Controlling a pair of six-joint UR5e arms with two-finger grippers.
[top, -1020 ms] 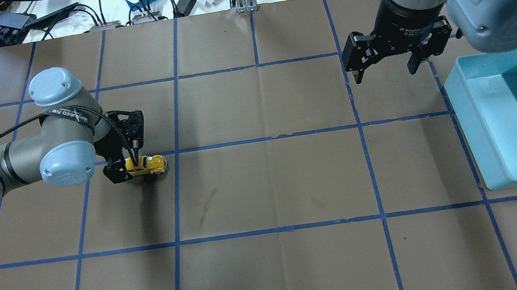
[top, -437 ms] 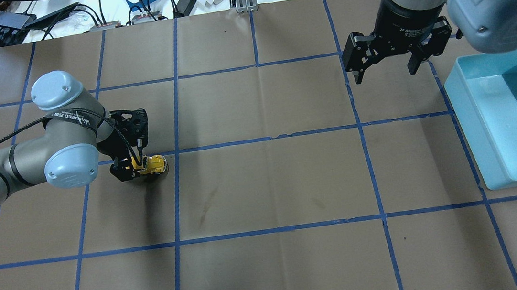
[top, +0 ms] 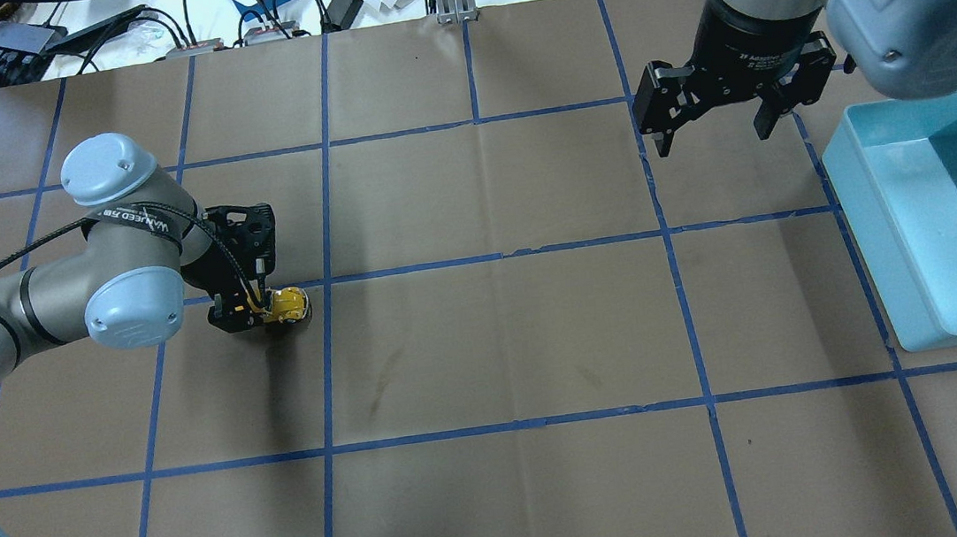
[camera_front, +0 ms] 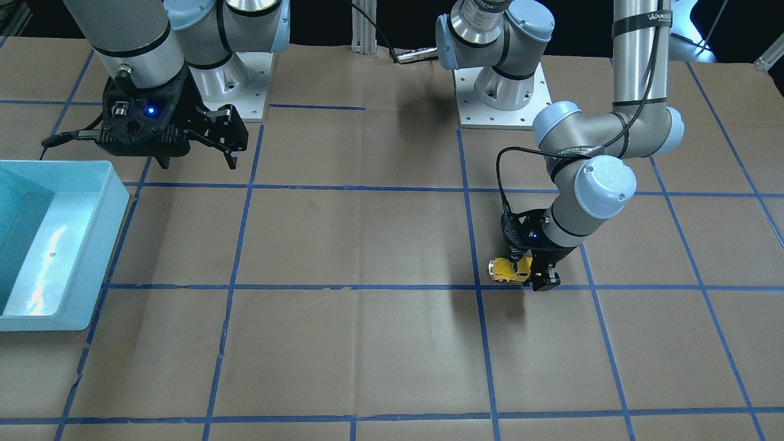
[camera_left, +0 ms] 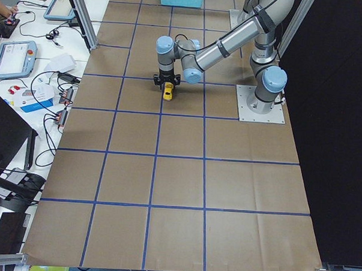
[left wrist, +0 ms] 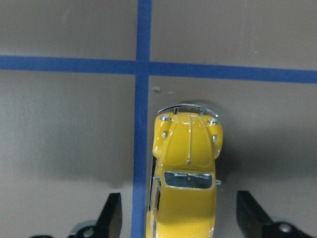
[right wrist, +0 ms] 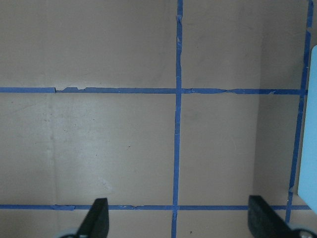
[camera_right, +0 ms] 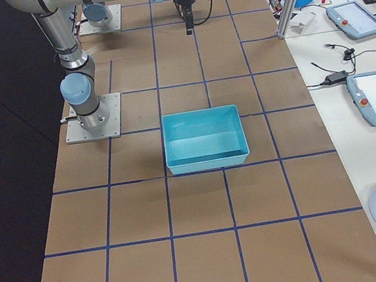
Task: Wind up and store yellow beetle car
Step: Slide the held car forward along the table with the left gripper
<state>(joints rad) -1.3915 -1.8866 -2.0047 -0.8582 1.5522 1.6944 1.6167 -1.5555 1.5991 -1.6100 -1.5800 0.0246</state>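
The yellow beetle car [top: 288,303] stands on the brown table at the left, nose pointing right in the overhead view. My left gripper [top: 255,303] is low over its rear, open. In the left wrist view the car [left wrist: 187,163] sits between the two fingers [left wrist: 111,214] with a gap on each side. It also shows in the front view [camera_front: 503,269] beside the left gripper [camera_front: 528,277], and in the left exterior view [camera_left: 168,94]. My right gripper [top: 713,130] hangs open and empty above the table at the far right; it also shows in the front view [camera_front: 196,158].
A light blue bin [top: 871,236] stands at the table's right side, empty; it also shows in the front view [camera_front: 61,245] and right exterior view [camera_right: 205,138]. Blue tape lines grid the brown paper. Cables and boxes lie beyond the far edge.
My left gripper has slid right along the car, so more of its rear is now covered. The car and the right arm have stayed put.
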